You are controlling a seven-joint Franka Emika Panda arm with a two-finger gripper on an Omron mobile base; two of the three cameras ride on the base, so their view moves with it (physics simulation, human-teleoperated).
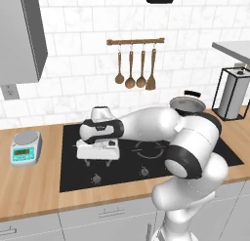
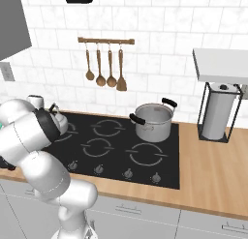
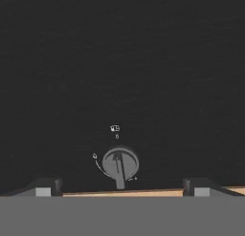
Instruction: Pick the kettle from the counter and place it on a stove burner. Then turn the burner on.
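Gripper jaws spread wide, empty, over small grey round stove knob at lower centre of hand view; small shiny silver kettle sits on flat black glass cooktop, near centre of right view; risk: wide jaws slip off knob, burner stays off.

Knob markings: small white signs on the black cooktop glass around it, an arc with end marks and a tiny symbol above; too blurred to read.
Scale display: greenish panel, digits unreadable.
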